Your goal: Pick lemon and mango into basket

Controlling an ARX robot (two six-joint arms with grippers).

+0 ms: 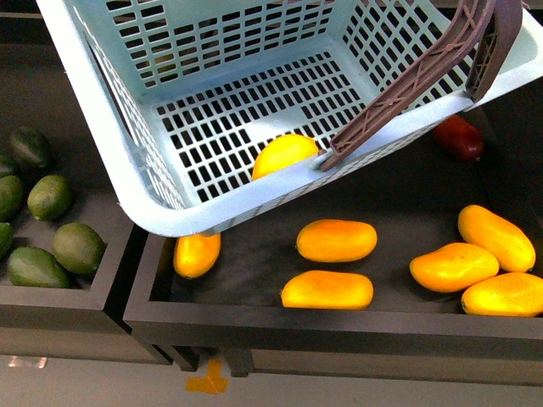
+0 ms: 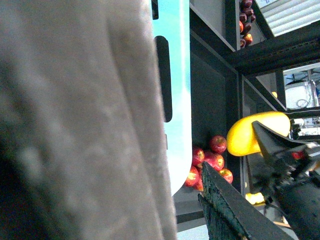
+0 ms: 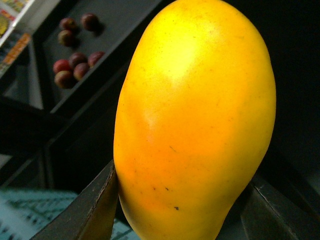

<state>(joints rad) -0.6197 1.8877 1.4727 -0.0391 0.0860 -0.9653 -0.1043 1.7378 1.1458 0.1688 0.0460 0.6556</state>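
Note:
The turquoise basket [image 1: 212,102] hangs tilted above the fruit trays, its brown-grey handle [image 1: 416,80] running up to the top right. A yellow lemon [image 1: 284,154] lies on its slotted floor by the near wall. Neither gripper shows in the front view. In the left wrist view the blurred handle [image 2: 75,125] fills the frame beside the basket rim [image 2: 175,75]; my left gripper is shut on it, with one dark finger [image 2: 225,210] showing. My right gripper [image 3: 182,215] is shut on a yellow-orange mango [image 3: 195,120], a finger on each side. That gripper [image 2: 280,150] and mango [image 2: 250,135] also show in the left wrist view.
Several more mangoes [image 1: 337,240] lie in the black tray [image 1: 339,326] under the basket. Dark green avocados [image 1: 51,197] fill the tray to the left. A red fruit [image 1: 459,137] lies at the back right. Red apples [image 2: 212,160] sit on a dark shelf behind.

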